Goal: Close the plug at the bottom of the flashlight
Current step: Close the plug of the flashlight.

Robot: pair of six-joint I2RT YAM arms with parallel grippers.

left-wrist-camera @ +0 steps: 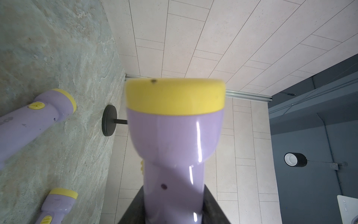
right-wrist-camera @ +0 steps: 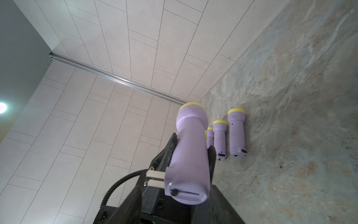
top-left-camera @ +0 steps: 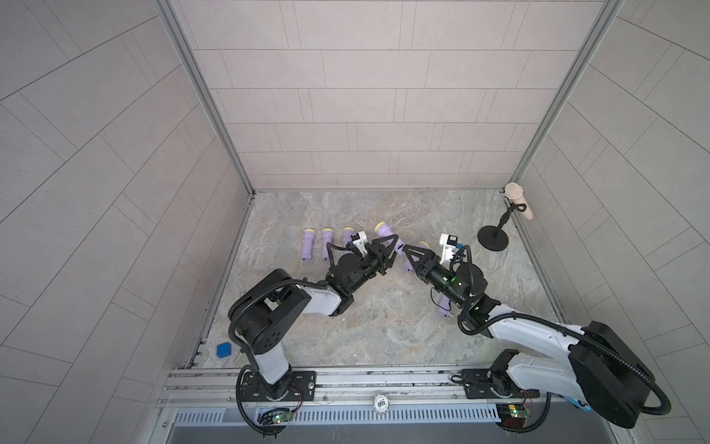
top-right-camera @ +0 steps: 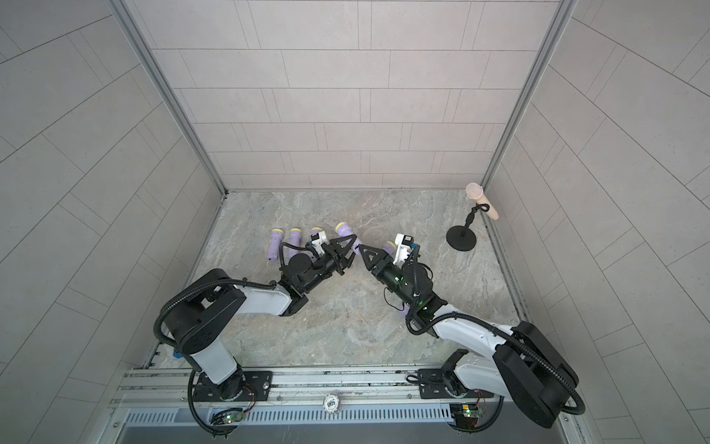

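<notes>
A purple flashlight (top-left-camera: 385, 231) with a yellow head is held up off the table, and my left gripper (top-left-camera: 393, 250) is shut on its barrel (left-wrist-camera: 174, 135). In the right wrist view the left gripper's black fingers (right-wrist-camera: 166, 153) clamp the barrel (right-wrist-camera: 190, 151) on both sides. The flashlight's bottom end points at my right gripper (right-wrist-camera: 174, 203) and lies between its jaws, which stand open with a gap on the plug side. The plug (right-wrist-camera: 155, 178), two white prongs, sticks out sideways from the bottom end. Both top views show the two grippers meeting tip to tip (top-right-camera: 363, 253).
Several more purple flashlights lie on the marble table (top-left-camera: 345, 307): a row at the back left (top-left-camera: 308, 246), one under my right gripper (top-left-camera: 408, 265), one under my right arm (top-left-camera: 445, 305). A black stand (top-left-camera: 493, 233) with a beige handle (top-left-camera: 518, 200) is back right. A blue block (top-left-camera: 224, 350) lies front left.
</notes>
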